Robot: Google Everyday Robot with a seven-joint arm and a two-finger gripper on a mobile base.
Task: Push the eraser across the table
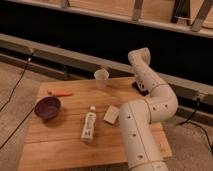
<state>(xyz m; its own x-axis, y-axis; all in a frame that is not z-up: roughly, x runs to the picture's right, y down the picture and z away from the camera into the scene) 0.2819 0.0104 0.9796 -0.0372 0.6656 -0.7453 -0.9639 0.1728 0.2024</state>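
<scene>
The table (pixel 65 140) is a light-brown plank top that fills the middle of the camera view. My white arm rises from the bottom right, bends at an elbow (pixel 161 104) and reaches up to a wrist joint (pixel 140 56) beyond the table's far right edge. My gripper (pixel 138 85) hangs down behind the forearm, mostly hidden. A small black shape (pixel 141 91) shows at the table's far right, against the forearm. It looks like the eraser, but I cannot separate it from the gripper.
A translucent cup (pixel 101 78) stands at the far middle edge. A cream-white block (pixel 111 114) and a lying white bottle (pixel 88 125) are near the centre. A purple bowl (pixel 47 107) and an orange carrot (pixel 61 93) are at the left. Cables lie on the floor.
</scene>
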